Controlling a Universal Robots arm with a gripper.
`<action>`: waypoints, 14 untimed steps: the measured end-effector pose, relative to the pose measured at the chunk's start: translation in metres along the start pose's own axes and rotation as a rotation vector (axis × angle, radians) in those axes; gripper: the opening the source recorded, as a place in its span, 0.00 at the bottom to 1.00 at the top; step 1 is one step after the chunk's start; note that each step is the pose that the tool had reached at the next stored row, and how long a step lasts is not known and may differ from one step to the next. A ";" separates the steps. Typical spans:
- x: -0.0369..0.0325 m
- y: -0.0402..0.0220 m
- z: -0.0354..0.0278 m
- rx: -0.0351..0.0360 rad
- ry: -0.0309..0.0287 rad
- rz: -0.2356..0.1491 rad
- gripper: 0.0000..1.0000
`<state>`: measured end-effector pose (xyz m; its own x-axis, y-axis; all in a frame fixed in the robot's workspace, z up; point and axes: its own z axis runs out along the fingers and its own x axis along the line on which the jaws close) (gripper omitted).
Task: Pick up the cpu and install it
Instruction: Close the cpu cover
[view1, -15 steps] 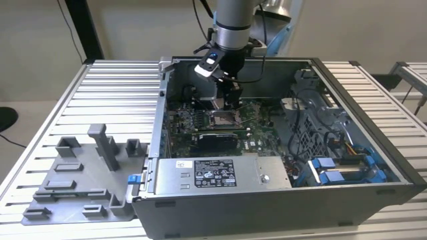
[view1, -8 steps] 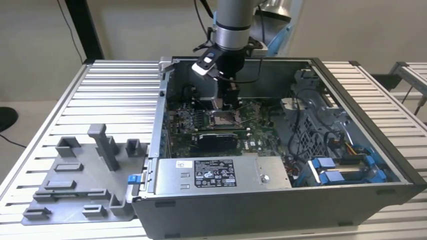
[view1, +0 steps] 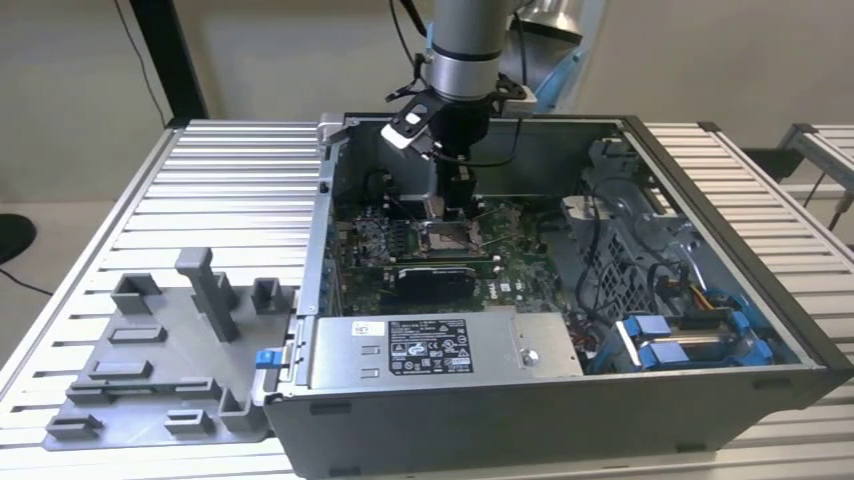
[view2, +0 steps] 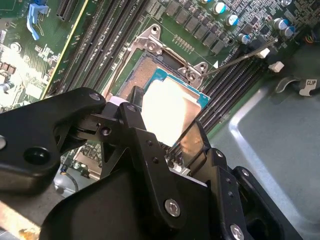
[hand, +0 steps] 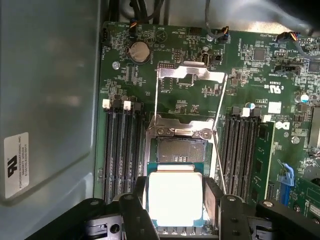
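Observation:
The cpu (hand: 175, 197) is a flat square chip with a bright silvery top and a green edge, and my gripper (hand: 175, 202) is shut on it, one black finger (hand: 138, 200) on each side. It hangs just above the open dark socket (hand: 180, 150), partly overlapping its near edge and tilted slightly. In the second wrist view the cpu (view2: 167, 112) sits between the fingers (view2: 131, 107) over the socket (view2: 145, 75). In the exterior view my gripper (view1: 458, 205) reaches down inside the computer case (view1: 534, 400) above the motherboard.
The socket's metal load plate (hand: 190, 72) is swung open, with its thin lever (hand: 220, 115) beside it. Memory slots (hand: 120, 145) flank the socket. A grey power supply (view1: 441, 345) with a label, blue drive clips (view1: 681, 340) and cables crowd the case. A grey fixture tray (view1: 147, 370) lies on the table.

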<state>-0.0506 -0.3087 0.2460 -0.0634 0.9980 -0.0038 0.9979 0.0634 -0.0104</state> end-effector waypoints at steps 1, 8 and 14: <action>0.0000 0.0000 0.0000 0.0000 0.0000 0.000 0.00; 0.0000 0.0000 0.0022 -0.0001 0.0001 0.003 0.00; 0.0000 0.0000 0.0075 -0.0007 -0.0001 0.007 0.00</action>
<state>-0.0506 -0.3088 0.2384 -0.0565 0.9984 -0.0040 0.9984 0.0565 -0.0097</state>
